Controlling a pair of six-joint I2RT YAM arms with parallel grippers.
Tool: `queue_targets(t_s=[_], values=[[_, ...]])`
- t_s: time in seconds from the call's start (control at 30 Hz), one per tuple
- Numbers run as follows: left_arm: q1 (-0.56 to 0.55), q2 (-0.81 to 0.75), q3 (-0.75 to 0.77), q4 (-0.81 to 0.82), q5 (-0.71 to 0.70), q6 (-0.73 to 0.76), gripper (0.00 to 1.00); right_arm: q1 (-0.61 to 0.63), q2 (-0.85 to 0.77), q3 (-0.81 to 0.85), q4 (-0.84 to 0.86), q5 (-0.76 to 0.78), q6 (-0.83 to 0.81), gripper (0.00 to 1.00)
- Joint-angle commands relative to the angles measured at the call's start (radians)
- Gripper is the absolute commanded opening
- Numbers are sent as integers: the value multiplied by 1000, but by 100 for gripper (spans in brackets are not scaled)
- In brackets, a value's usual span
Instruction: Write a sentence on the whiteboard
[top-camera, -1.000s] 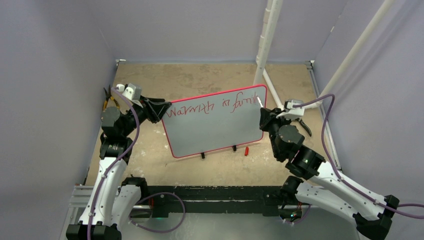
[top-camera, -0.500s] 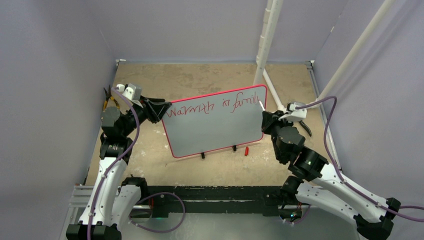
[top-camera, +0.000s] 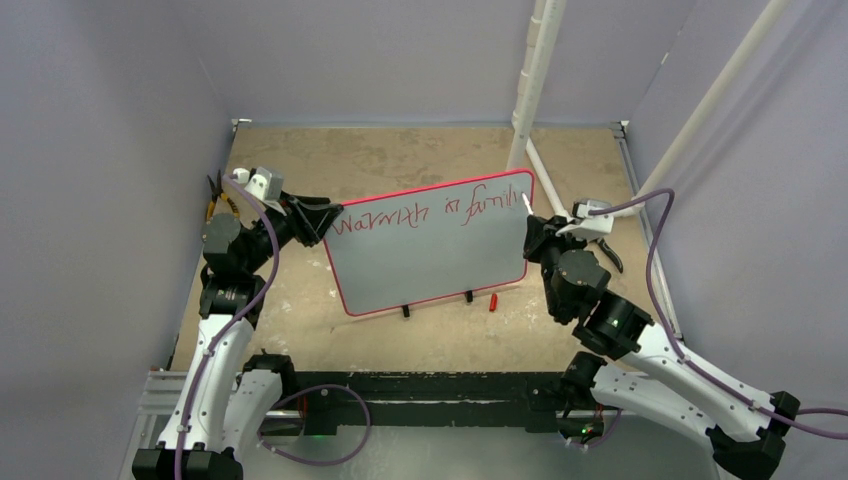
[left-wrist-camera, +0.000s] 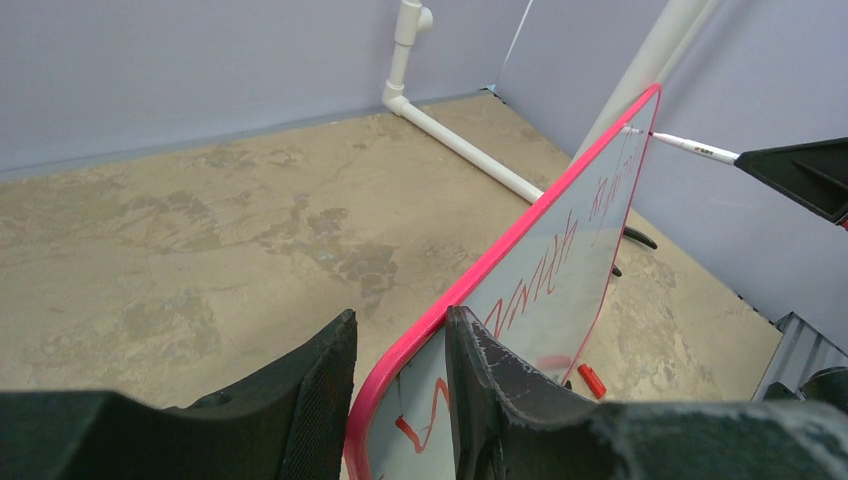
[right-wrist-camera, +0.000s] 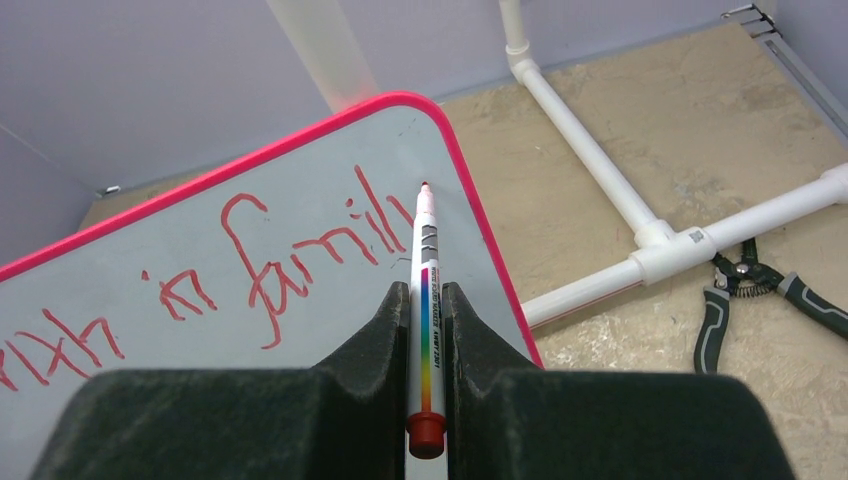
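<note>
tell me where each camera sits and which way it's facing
Top: above and behind both arms, which show, looking down at the board.
Left wrist: on the left end effector, looking along the board's rim toward the marker; own fingers clamp the rim.
Right wrist: on the right end effector, looking along the marker at the sentence; own fingers clamp it.
Shared: both wrist views show marker and board.

Right wrist view: the whiteboard (right-wrist-camera: 310, 170) runs off the left and bottom edges, cutting off the start of the sentence (right-wrist-camera: 262, 290). The lower barrel of the marker (right-wrist-camera: 424, 240) shows between the right gripper's fingers. Left wrist view: the board is nearly edge-on, its lettering too foreshortened to read, and its near corner shows between the left gripper's fingers. From above, whether the marker tip touches the board is too small to tell.
</note>
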Motion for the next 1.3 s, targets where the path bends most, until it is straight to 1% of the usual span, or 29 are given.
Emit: queue_targets(t_s=[0.0,0.2,0.7,1.27], values=[[1,-8,-5,10,32,-3,36,-4,10,56,79,41,-56,0],[1,-8,-5,12,34,-5,36,-4,26,51,62,37,-40,0],[-1,-11,-6,16,37,-9,36,-4,30,26,-104,-25,124,0],[0,-14,-6,18,39,-10,36,-4,51,13,-160,-119,188,0]])
